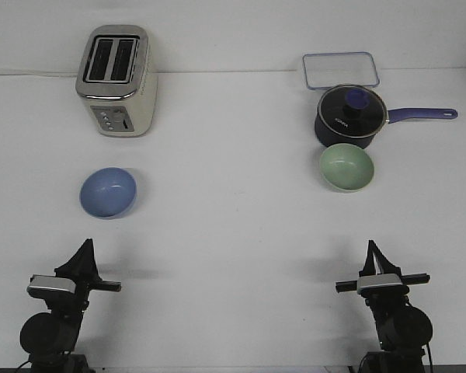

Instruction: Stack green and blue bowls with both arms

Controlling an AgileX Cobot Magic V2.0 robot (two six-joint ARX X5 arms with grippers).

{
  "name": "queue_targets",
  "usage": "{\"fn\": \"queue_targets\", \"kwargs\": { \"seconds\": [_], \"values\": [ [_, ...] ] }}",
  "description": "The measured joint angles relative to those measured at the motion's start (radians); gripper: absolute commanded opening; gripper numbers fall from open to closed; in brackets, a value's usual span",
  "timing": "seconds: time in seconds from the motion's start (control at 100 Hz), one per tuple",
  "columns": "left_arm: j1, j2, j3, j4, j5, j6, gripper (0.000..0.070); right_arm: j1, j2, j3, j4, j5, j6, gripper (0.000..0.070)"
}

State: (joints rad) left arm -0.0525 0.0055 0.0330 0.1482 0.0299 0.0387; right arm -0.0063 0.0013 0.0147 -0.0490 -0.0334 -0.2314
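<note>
We list a white table; blue bowl left, green bowl right; left end effector and right end effector both pinched narrow, holding nothing.

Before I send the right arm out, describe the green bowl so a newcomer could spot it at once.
Find the dark saucepan with the long handle on the table's far right. Directly in front of it, nearly touching, sits the green bowl, upright and empty. It is pale sage, unlike the blue bowl far across near the toaster.
</note>
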Motion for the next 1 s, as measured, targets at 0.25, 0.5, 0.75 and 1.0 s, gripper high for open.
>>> {"fn": "queue_targets", "kwargs": {
  "seconds": [0.25, 0.5, 0.75, 1.0],
  "values": [
    [0.0, 0.0, 0.0, 0.0, 0.0, 0.0, 0.0014, 0.0, 0.0, 0.0, 0.0, 0.0, 0.0, 0.0],
    [0.0, 0.0, 0.0, 0.0, 0.0, 0.0, 0.0014, 0.0, 0.0, 0.0, 0.0, 0.0, 0.0, 0.0],
    [0.0, 0.0, 0.0, 0.0, 0.0, 0.0, 0.0014, 0.0, 0.0, 0.0, 0.001, 0.002, 0.0, 0.0],
    [0.0, 0.0, 0.0, 0.0, 0.0, 0.0, 0.0014, 0.0, 0.0, 0.0, 0.047, -0.01, 0.088, 0.0]
  ]
}}
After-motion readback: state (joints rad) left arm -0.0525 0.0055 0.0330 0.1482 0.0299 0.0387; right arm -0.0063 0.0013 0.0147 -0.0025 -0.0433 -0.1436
